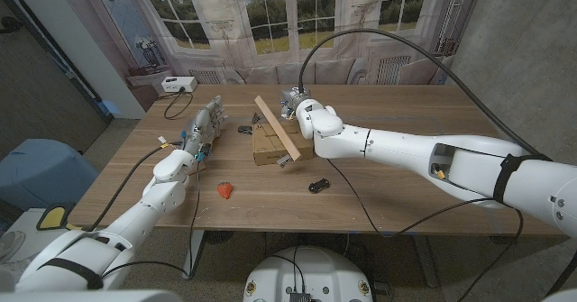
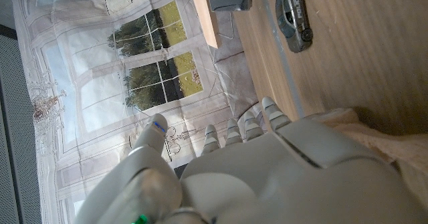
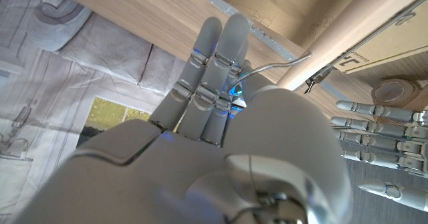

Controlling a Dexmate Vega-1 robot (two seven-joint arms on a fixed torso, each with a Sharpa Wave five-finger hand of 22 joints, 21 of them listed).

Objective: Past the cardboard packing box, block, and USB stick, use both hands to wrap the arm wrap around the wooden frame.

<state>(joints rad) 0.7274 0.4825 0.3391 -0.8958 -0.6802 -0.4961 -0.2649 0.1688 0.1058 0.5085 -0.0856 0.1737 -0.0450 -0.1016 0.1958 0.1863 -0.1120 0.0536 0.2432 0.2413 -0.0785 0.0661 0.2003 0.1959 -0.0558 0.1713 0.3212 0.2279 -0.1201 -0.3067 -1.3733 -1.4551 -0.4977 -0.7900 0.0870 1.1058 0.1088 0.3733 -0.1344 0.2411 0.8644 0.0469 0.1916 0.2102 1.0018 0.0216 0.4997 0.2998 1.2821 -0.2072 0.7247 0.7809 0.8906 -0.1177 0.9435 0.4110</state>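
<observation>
A wooden frame [image 1: 278, 129] leans slanted across the cardboard box [image 1: 270, 147] at the table's middle, with a metal clip [image 2: 231, 0] at its lower end. My right hand [image 1: 302, 106] stands just right of the frame's far end, fingers [image 3: 217, 57] straight and together, holding its metal hook. My left hand [image 1: 205, 122] is left of the box with fingers [image 3: 378, 134] spread and straight. Beige fabric [image 2: 391, 144], likely the arm wrap, lies beside that hand's wrist; I cannot tell whether it is held. A red toy strawberry [image 1: 224, 190] sits near the front.
A small dark toy car [image 1: 318, 186] lies left of the box, also seen close up [image 2: 293, 13]. A small dark item [image 1: 245, 128] lies in front of the box. A white box [image 1: 178, 84] stands at the back left. Cables cross the table [image 1: 433, 207].
</observation>
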